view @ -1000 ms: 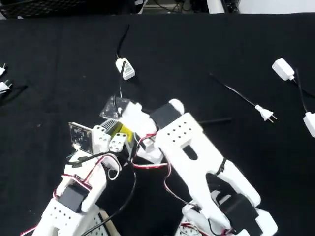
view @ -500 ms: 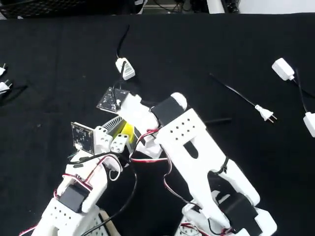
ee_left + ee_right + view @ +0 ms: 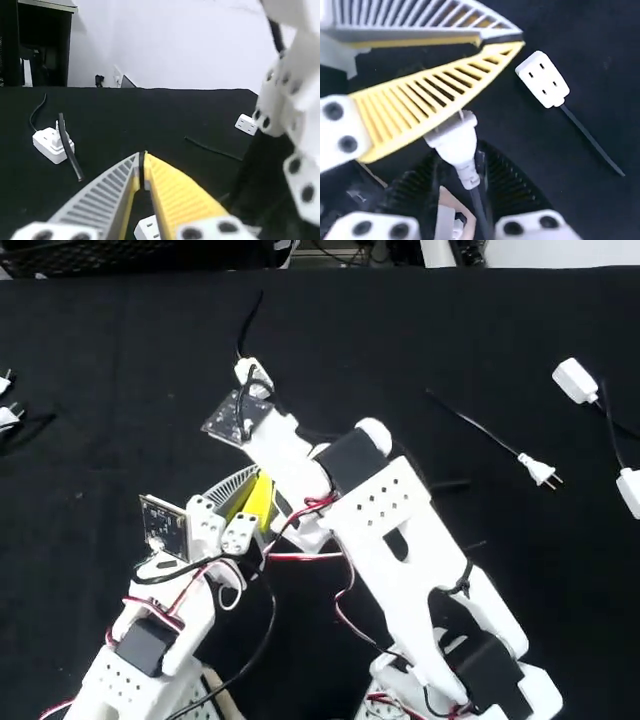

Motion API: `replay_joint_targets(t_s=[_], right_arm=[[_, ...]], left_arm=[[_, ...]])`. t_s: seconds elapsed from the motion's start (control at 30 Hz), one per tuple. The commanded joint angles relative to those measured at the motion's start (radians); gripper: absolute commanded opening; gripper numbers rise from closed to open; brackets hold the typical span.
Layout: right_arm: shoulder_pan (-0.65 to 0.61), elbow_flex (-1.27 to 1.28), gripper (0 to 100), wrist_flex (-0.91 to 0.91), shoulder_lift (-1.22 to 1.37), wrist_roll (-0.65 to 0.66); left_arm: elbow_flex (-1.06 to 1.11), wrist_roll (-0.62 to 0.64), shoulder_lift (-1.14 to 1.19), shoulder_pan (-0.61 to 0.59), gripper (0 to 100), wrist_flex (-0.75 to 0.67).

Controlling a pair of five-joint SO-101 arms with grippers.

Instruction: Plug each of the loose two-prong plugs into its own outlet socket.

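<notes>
My right gripper (image 3: pixel 460 150) is shut on a white two-prong plug (image 3: pixel 454 140), whose black cord runs back between the dark fingers. A white outlet socket (image 3: pixel 542 79) lies on the black table just beyond the plug, apart from it. In the high view the right arm's wrist board (image 3: pixel 237 418) hangs by another outlet, at the back. My left gripper (image 3: pixel 142 155), with one grey and one yellow finger, is shut with nothing in it, close beside the plug; its yellow finger (image 3: pixel 435 95) nearly touches the plug. Another loose plug (image 3: pixel 540 472) lies on the right.
Two more white outlets (image 3: pixel 575 380) (image 3: pixel 630 490) sit at the right edge. Small plugs (image 3: pixel 8 418) lie at the left edge. The two arms crowd together in the middle (image 3: pixel 300 520). Black cords trail over the cloth (image 3: pixel 470 425).
The right arm has stretched away from the left gripper toward the back outlet, its wrist board now by it. The left arm has barely moved.
</notes>
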Motion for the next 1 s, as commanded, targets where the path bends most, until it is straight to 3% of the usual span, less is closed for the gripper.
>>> replay_joint_targets(t_s=[0.0, 0.4, 0.63, 0.8, 0.97], right_arm=[[-0.011, -0.136, 1.2, 0.006, -0.012, -0.069], [-0.002, -0.171, 1.2, 0.008, -0.012, -0.127], [0.143, -0.168, 1.2, 0.003, -0.004, -0.184], [0.173, -0.165, 1.2, -0.012, 0.008, -0.222], [0.175, -0.194, 1.2, -0.012, 0.143, -0.265]], left_arm=[[0.016, -0.008, 0.012, 0.048, 3, 0.014], [0.016, -0.008, 0.012, 0.047, 3, 0.011], [0.016, -0.009, 0.012, 0.045, 3, 0.011], [0.016, -0.009, 0.012, 0.042, 3, 0.009], [0.016, -0.009, 0.003, -0.044, 3, 0.008]])
